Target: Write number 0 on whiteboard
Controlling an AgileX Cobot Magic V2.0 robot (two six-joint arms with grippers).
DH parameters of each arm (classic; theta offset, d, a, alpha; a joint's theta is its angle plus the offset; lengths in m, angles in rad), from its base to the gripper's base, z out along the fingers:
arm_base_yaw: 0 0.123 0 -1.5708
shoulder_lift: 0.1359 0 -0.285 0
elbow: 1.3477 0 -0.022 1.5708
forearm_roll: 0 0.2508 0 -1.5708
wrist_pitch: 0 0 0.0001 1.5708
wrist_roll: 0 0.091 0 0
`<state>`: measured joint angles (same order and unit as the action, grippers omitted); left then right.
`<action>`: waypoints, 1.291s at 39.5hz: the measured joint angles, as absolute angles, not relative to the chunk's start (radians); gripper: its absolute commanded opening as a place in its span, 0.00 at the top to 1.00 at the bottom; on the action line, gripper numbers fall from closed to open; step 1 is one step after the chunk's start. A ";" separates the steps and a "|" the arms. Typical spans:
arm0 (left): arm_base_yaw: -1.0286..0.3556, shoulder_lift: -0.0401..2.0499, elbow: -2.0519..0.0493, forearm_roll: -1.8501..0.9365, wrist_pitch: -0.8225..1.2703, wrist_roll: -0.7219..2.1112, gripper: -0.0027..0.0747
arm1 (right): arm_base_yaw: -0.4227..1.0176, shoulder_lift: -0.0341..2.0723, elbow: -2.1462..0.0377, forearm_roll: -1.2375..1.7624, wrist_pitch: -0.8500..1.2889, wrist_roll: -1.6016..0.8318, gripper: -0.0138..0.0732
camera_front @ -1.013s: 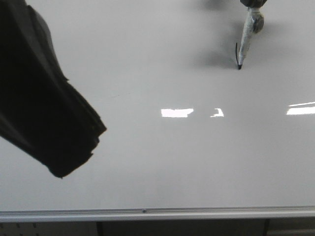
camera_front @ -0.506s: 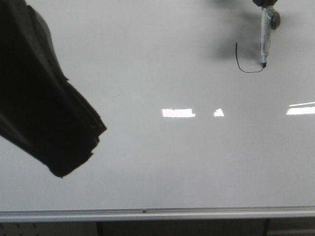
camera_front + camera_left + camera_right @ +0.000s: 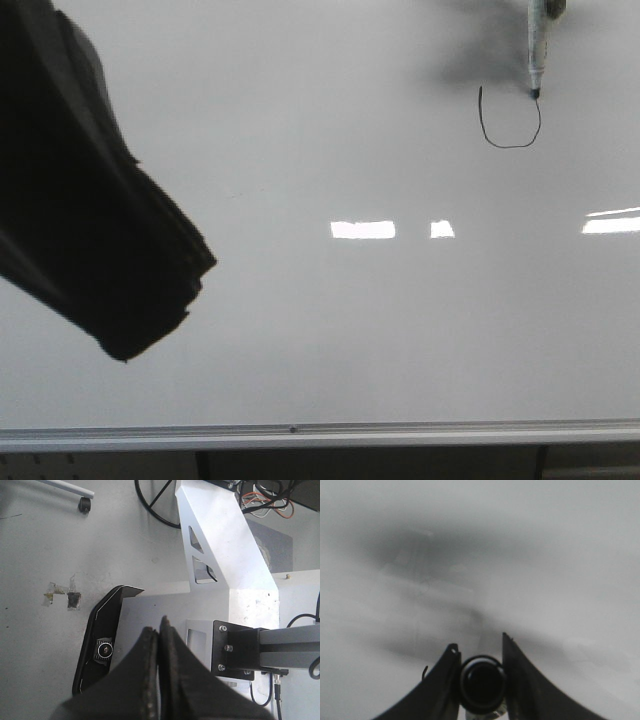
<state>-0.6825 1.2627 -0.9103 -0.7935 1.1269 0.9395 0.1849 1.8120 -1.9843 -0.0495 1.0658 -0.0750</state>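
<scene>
Whiteboard fills our front view, shiny, with a silver rail along its near edge. Far on the right we see the number 0, a thin black loop not closed at the top. The marker tip touches the top of its right side. Our right gripper squeezes the marker between its fingers. Our left gripper has its fingers pressed together, holding nothing. We cannot read any words.
</scene>
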 measured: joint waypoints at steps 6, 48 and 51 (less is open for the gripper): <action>-0.683 1.263 -0.910 -0.793 1.127 0.940 0.99 | 0.185 1.812 -1.984 -0.029 1.032 -0.075 0.92; -0.683 1.263 -0.910 -0.802 1.107 0.940 0.88 | 0.253 1.767 -2.102 0.408 1.262 -0.234 0.92; -0.683 1.263 -0.910 -0.806 1.105 0.940 0.71 | 0.253 1.741 -2.053 0.445 1.262 -0.249 0.92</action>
